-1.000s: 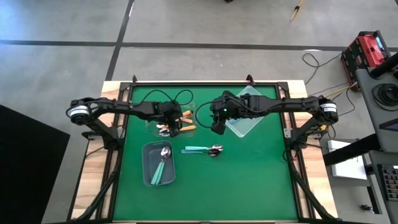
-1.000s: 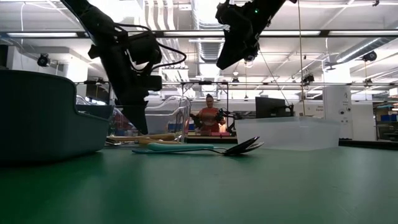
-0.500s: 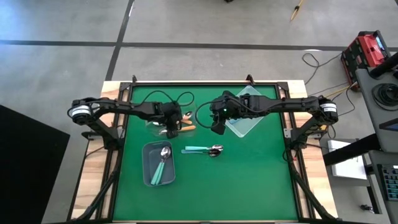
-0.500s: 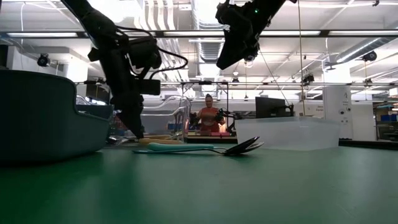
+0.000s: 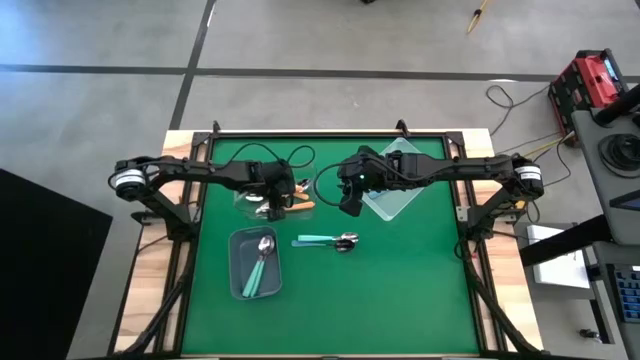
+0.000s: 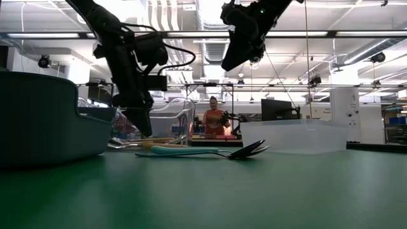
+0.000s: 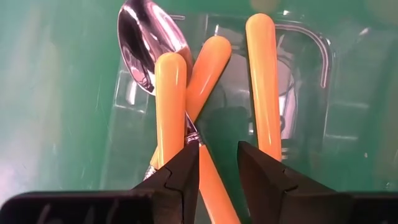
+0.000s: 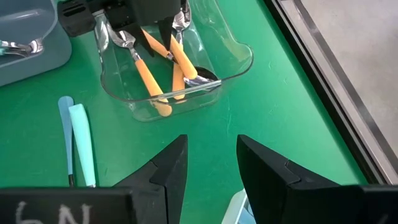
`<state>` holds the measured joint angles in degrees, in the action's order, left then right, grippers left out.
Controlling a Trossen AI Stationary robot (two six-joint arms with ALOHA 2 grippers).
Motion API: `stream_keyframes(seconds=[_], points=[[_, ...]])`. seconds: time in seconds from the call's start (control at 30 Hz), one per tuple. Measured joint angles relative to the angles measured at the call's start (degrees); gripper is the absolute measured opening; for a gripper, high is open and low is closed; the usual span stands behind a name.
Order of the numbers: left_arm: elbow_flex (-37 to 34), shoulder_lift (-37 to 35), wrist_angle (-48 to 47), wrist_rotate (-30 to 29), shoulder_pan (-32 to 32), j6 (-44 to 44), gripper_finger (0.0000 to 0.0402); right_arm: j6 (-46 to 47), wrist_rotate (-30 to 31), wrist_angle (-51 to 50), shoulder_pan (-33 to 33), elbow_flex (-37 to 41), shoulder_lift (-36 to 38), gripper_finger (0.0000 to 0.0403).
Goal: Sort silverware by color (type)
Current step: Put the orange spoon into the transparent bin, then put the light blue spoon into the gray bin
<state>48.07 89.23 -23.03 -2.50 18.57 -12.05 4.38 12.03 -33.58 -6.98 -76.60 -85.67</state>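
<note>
Beneath my left pincer (image 7: 217,163), closed on an orange spoon, three orange spoons (image 7: 170,93) lie in the clear bin (image 8: 236,62). My right pincer (image 8: 211,163) hangs released, teal spoons (image 8: 81,140) beyond it.

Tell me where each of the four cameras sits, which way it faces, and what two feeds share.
High: overhead, facing straight down on the table; both arms show.
Low: table height, facing level across into the room; both arms hang in from above.
Left wrist: faces down past the left gripper at orange spoons in the clear bin.
Right wrist: faces past the right gripper, open, toward that bin; left arm beyond.
Shared: both wrist views show the orange spoons.
</note>
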Motion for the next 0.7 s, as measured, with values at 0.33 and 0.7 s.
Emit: stream_keyframes(seconds=[0.33, 0.7], points=[[0.0, 0.7, 1.7, -3.1, 3.0, -1.6, 0.0084, -0.1, 0.0, 0.0, 0.0, 0.0, 0.0, 0.013], [0.2, -0.1, 1.0, -3.2, 2.8, -1.0, 0.0084, -0.5, 0.0, 0.0, 0.0, 0.0, 0.0, 0.013]])
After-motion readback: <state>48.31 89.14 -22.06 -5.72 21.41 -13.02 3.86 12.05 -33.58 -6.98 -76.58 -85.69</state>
